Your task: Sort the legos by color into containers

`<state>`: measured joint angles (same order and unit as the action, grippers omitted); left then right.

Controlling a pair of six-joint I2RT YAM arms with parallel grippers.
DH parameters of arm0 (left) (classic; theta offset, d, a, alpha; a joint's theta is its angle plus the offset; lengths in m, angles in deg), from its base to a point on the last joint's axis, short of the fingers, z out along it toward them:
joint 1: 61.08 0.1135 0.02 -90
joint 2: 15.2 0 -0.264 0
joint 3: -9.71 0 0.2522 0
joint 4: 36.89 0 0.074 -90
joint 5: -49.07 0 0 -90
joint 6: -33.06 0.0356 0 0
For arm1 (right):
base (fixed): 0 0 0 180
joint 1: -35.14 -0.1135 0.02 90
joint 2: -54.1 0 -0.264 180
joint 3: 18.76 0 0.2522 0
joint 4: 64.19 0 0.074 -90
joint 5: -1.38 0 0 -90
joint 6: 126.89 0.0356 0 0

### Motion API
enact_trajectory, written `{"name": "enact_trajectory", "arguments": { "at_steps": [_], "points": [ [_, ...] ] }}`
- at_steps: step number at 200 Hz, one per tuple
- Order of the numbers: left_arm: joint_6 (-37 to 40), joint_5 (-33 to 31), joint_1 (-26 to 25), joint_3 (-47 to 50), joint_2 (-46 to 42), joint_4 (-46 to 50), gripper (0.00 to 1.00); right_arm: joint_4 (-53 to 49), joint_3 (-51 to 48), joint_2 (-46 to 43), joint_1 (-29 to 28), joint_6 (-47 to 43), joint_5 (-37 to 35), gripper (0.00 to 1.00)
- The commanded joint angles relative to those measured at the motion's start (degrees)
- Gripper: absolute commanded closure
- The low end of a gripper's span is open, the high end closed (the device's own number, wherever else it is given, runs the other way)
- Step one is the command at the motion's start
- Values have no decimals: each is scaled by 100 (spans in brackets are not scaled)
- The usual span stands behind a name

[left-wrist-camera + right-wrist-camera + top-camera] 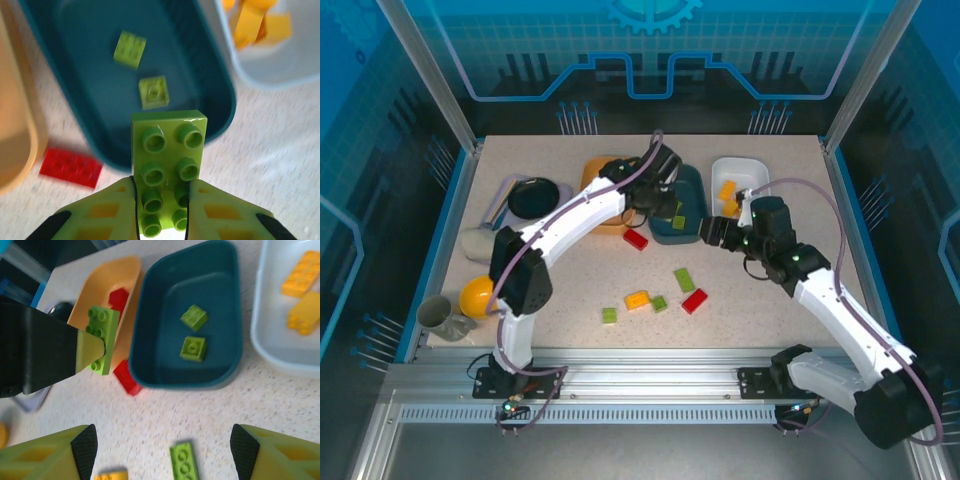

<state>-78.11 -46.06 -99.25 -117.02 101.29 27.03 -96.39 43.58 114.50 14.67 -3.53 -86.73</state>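
My left gripper [160, 187] is shut on a light green oblong lego [167, 150], held over the near rim of the dark teal container [225, 100]. Two green legos [130, 49] [154, 92] lie inside that container. From above, the left gripper [658, 205] hangs between the orange container [592, 175] and the teal container [692, 195]. A red lego [636, 239] lies on the table beside them. The white container [740, 170] holds yellow legos [300, 272]. My right gripper [712, 232] stands open and empty above the table [162, 445].
Loose legos lie mid-table: green [683, 279], red [694, 300], yellow-orange [637, 298], green [659, 303] and green [609, 315]. At the left stand a black plate [538, 197], a yellow bowl [476, 296] and a grey cup [435, 313].
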Motion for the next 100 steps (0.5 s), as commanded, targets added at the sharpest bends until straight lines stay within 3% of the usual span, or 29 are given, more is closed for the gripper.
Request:
{"name": "enact_trajectory", "arguments": {
  "at_steps": [1,40,65,100],
  "points": [
    [-353,146,218,-1050,949,476,77,235,540,385,263,472,-13,27],
    [-780,793,483,-2429,2085,56,76,174,889,766,557,634,334,27],
    [-1153,1173,599,-2677,2537,-496,75,133,872,831,686,739,476,27],
    [-1374,1182,671,-2949,2830,-603,75,-100,924,871,759,611,624,27]
  ]
}}
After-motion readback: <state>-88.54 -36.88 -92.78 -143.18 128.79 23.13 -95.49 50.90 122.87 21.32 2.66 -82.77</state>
